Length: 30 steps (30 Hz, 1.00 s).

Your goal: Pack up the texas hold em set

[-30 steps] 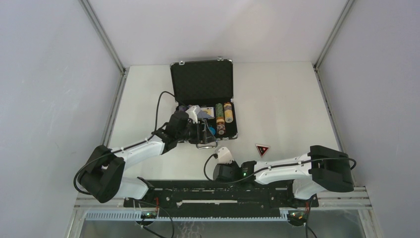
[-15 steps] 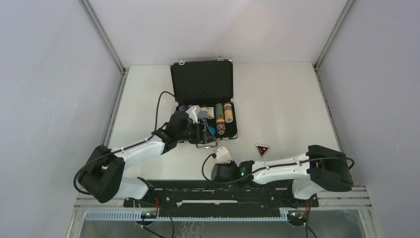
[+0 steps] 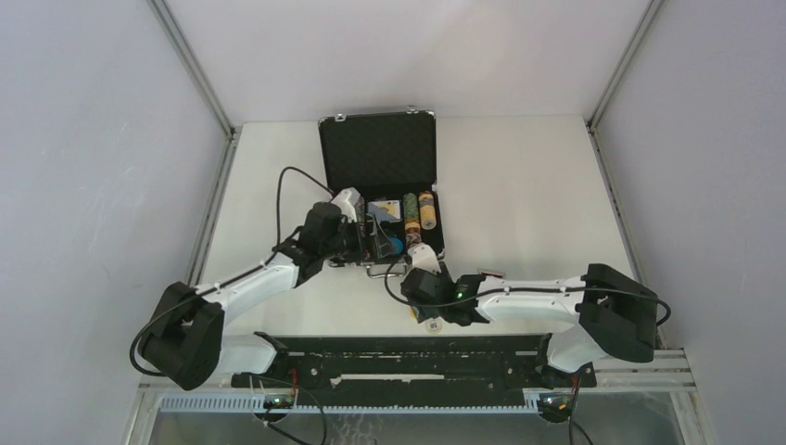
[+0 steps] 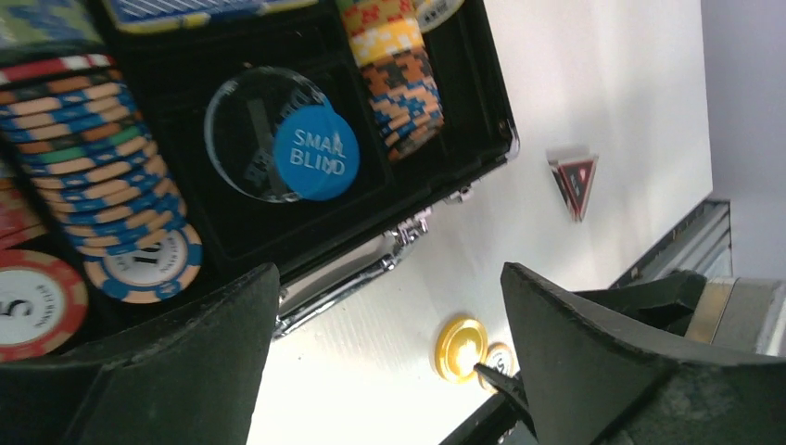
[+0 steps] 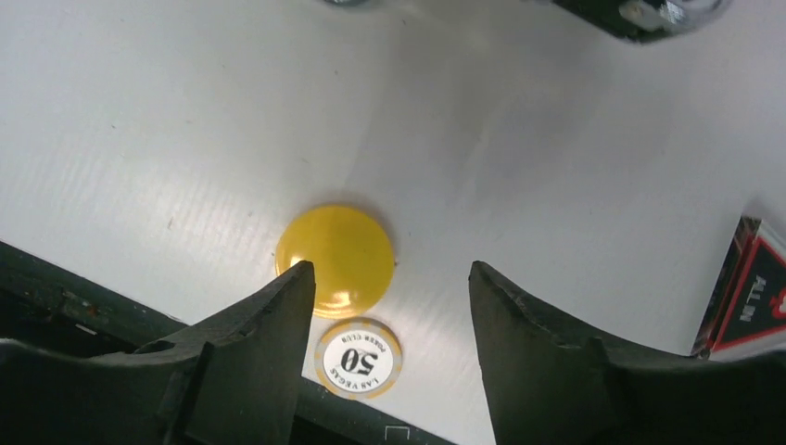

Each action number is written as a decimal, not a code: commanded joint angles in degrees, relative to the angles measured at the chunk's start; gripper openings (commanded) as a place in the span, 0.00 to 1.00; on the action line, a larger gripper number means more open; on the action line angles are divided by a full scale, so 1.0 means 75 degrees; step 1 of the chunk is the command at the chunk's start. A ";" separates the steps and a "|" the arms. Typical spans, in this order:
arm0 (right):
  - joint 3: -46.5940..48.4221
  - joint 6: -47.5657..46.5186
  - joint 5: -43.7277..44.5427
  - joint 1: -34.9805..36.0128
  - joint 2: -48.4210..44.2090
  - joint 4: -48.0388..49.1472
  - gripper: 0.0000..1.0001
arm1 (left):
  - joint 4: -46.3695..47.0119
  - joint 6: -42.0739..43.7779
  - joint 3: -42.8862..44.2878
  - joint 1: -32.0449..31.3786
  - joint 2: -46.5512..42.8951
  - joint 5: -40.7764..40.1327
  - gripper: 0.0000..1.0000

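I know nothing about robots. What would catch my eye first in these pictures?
The open black briefcase toward the back of the white table stands out first, its tray packed with colourful chip stacks and a blue Small Blind button. Near the front edge, the right gripper hovers open over a yellow button and a 50 chip lying loose.

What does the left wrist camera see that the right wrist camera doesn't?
Only the left wrist view looks inside the briefcase: chip stacks and a blue Small Blind button overlapping a clear disc. Only the right wrist view lets you read the 50 on the loose chip. Both show that chip, the yellow button beside it and the red-black triangle token, all lying on the white table.
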 commanded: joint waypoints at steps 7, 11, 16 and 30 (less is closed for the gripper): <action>0.0762 -0.0689 -0.0891 -0.0048 0.0934 0.0786 0.73 | 0.0010 -0.0043 -0.0192 0.0203 -0.0381 -0.0294 1.00; 0.0740 -0.0517 -0.0895 -0.0026 0.1085 0.0703 0.74 | 0.0041 -0.0043 -0.0181 0.0202 -0.0344 -0.0215 1.00; 0.0510 -0.0405 -0.0978 -0.0026 0.0987 0.0789 0.73 | 0.0104 -0.0065 -0.0181 0.0205 -0.0295 -0.0098 1.00; 0.0067 -0.0202 -0.1011 -0.0039 0.0499 0.0664 0.63 | 0.0210 -0.0090 -0.0168 0.0202 -0.0169 0.0148 1.00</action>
